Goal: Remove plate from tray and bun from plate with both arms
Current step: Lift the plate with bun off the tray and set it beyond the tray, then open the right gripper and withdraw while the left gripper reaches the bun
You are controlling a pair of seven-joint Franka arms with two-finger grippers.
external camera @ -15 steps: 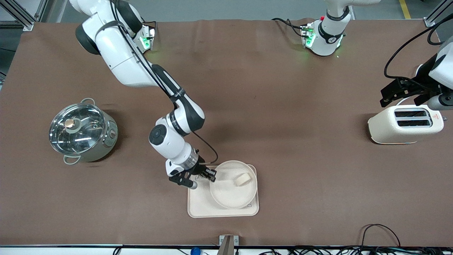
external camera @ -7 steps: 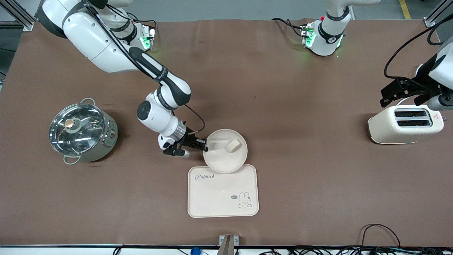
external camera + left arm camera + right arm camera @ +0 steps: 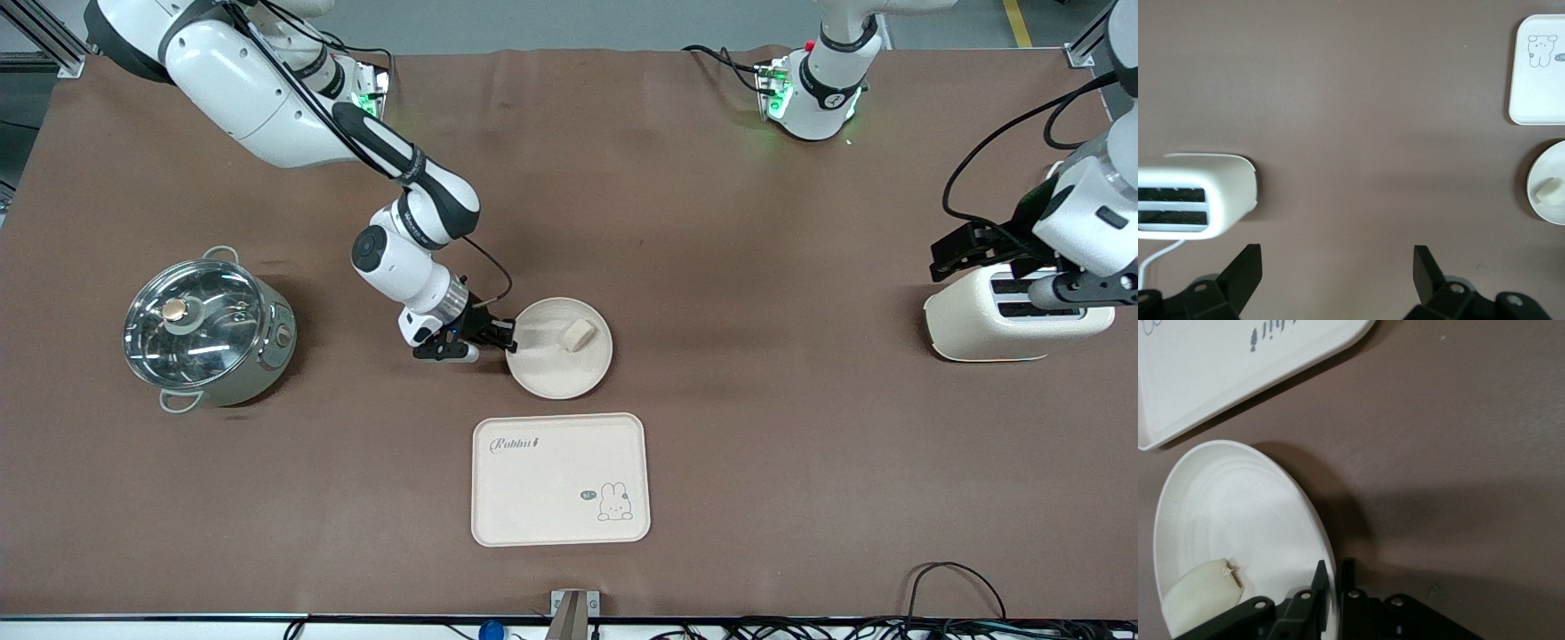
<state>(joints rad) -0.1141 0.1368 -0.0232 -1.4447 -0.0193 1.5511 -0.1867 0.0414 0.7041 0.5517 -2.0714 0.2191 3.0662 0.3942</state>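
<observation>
The round cream plate (image 3: 558,360) is at the table's middle, farther from the front camera than the rabbit tray (image 3: 560,480). The small pale bun (image 3: 576,334) lies in it. My right gripper (image 3: 508,340) is shut on the plate's rim at the side toward the right arm's end. In the right wrist view its jaws pinch the rim (image 3: 1331,570), with the bun (image 3: 1201,595) beside them. My left gripper (image 3: 956,253) is open and empty over the toaster (image 3: 1013,311). The left wrist view shows the plate (image 3: 1548,193) and bun (image 3: 1549,192) at its edge.
A steel pot with a glass lid (image 3: 206,333) stands toward the right arm's end. The cream toaster (image 3: 1195,195) stands toward the left arm's end. Cables run along the table's front edge.
My right gripper has carried the plate with the bun off the tray and away from the front camera. My left gripper has shifted a little over the toaster.
</observation>
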